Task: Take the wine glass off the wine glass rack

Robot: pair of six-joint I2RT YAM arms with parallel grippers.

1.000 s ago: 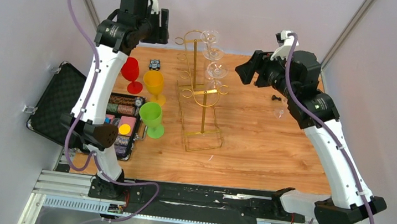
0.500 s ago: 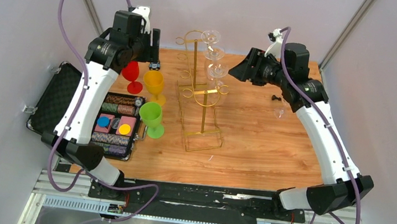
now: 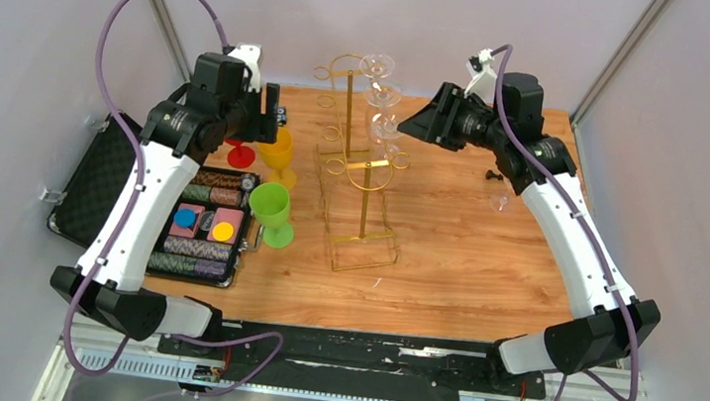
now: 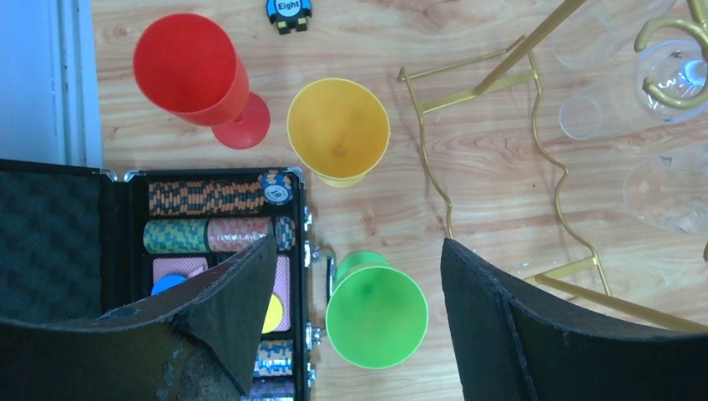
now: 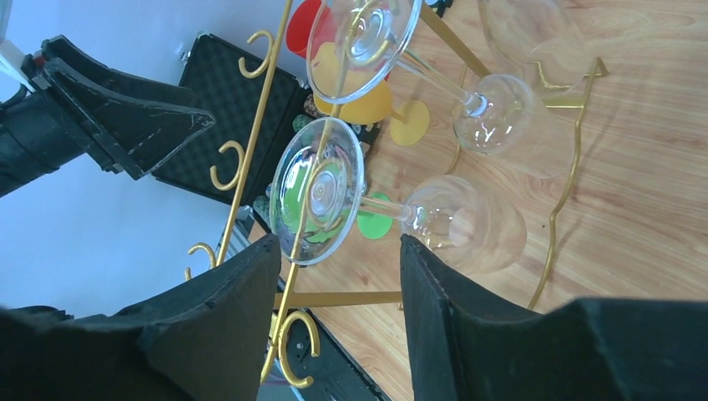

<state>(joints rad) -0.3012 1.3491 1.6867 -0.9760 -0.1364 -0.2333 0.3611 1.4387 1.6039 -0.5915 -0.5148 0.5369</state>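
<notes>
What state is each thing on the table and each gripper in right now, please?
Rack, upright.
Glasses, hanging upside down on the rack.
Red cup, upright, empty.
Yellow cup, upright, empty.
Green cup, upright, empty.
Case, open, chips inside.
Left gripper, open, holding nothing.
Right gripper, open, close to a glass, not gripping it.

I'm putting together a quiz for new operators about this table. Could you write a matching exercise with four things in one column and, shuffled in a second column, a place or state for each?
Things
1. green cup
2. red cup
3. chip case
4. wine glass

Places or states
A. hangs on the gold rack
B. lies open
C. the cup nearest the robot's bases
D. stands left of the yellow cup

Pairs: 1-C, 2-D, 3-B, 4-A
</notes>
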